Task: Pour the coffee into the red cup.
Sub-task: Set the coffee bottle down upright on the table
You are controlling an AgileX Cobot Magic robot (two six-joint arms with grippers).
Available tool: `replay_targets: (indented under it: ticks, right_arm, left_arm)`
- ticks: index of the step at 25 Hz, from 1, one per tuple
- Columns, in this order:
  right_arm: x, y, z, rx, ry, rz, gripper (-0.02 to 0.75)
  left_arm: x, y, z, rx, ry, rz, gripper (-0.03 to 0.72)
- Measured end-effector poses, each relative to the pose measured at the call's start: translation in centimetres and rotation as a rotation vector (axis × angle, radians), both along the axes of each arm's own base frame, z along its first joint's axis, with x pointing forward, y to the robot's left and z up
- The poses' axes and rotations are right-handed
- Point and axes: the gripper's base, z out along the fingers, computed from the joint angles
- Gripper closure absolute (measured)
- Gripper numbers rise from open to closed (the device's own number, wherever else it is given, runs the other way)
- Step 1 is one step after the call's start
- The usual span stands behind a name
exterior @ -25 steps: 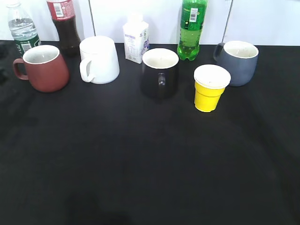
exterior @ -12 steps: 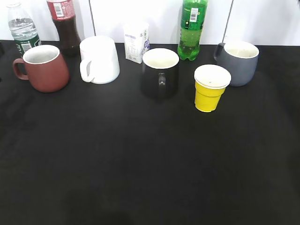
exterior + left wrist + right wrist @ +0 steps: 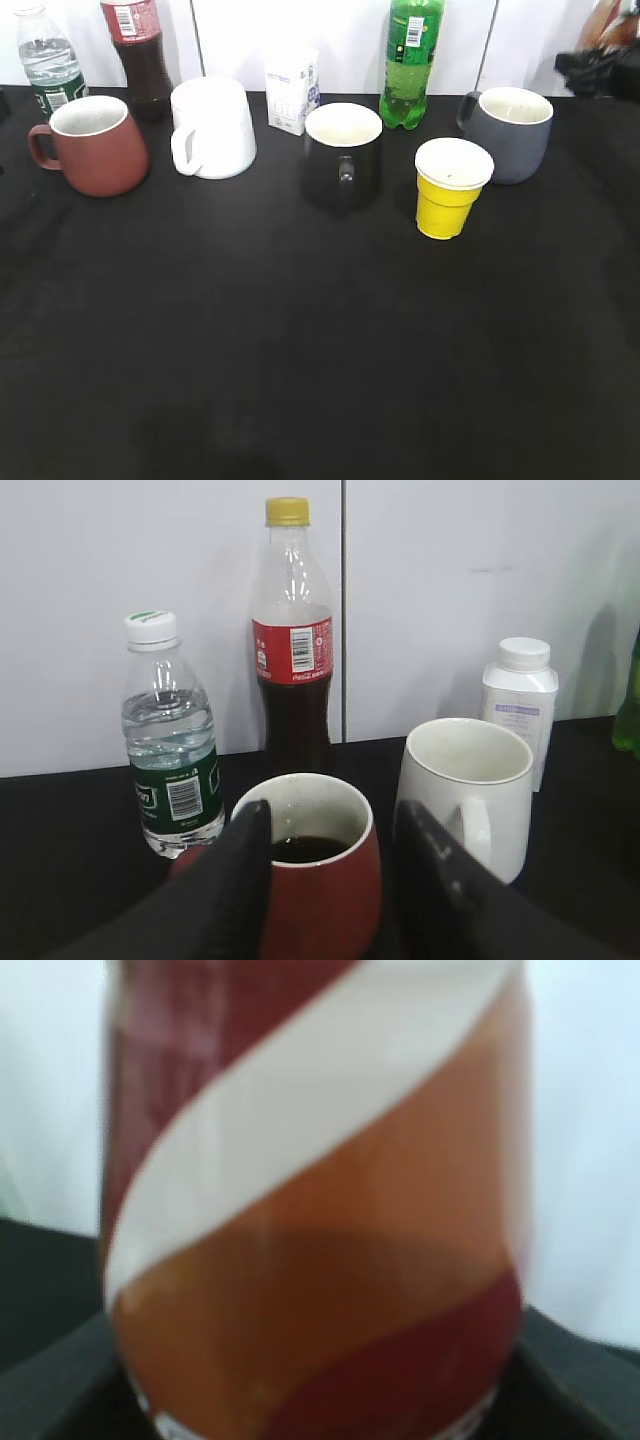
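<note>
Though blurred, jaws round coffee bottle.

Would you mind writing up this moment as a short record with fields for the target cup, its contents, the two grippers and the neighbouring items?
target: red cup, upright at the table's left rear
contents: dark liquid low inside, seen in the left wrist view
left gripper: open, fingers in front of and above the red cup, apparently not touching
right gripper: visible at the table's right rear edge; a blurred red, white and orange bottle fills its view
neighbours: white mug right of the red cup; water bottle and cola bottle behind
</note>
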Motion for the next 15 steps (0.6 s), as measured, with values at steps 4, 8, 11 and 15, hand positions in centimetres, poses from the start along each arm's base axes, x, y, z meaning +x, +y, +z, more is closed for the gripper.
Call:
replay_targets:
  ticks: [4,8,11,15]
  right_arm:
    - [1.2,-0.1,-3.1,-0.047,-0.001,0.028,0.204]
    - [2.1,-0.3,-4.7,-0.042,-0.006,0.021,0.204]
    - [2.4,-0.2,-5.5,-0.049,-0.037,0.033,0.204]
    - [2.4,-0.2,-6.2,-0.046,-0.032,0.037,0.192]
  left_arm:
    - [0.0,0.0,0.0,0.0,0.001,0.0,0.376]
    - [0.0,-0.1,0.0,0.012,0.0,-0.011,0.376]
    - [0.0,-0.1,-0.1,0.017,0.003,-0.015,0.376]
    - [0.0,-0.1,-0.1,0.02,0.003,-0.017,0.377]
